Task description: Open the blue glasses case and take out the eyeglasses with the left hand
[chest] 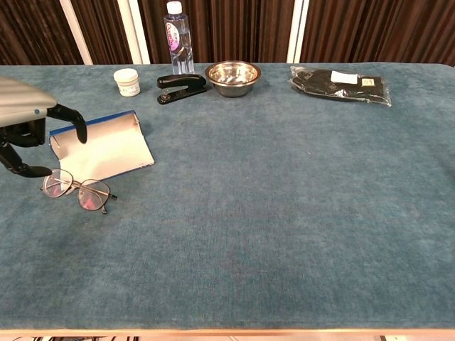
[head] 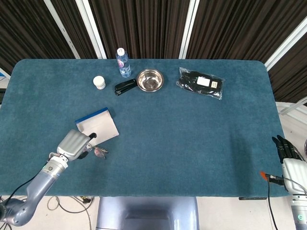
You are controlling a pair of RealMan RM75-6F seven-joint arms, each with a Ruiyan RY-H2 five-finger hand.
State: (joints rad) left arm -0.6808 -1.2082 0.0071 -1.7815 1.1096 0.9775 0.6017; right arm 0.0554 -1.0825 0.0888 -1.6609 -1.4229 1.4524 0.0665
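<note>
Dark slatted curtains backed the teal table. The blue glasses case lay open near its left edge, and the eyeglasses rested just in front, long axis running left to right, already out. My left hand hovered beside them, fingers curled apart, holding nothing; I judged it placed for a grasp.

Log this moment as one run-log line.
case: open | glasses: on table, beside case | left robot hand: over glasses, not gripping | right robot hand: idle
</note>
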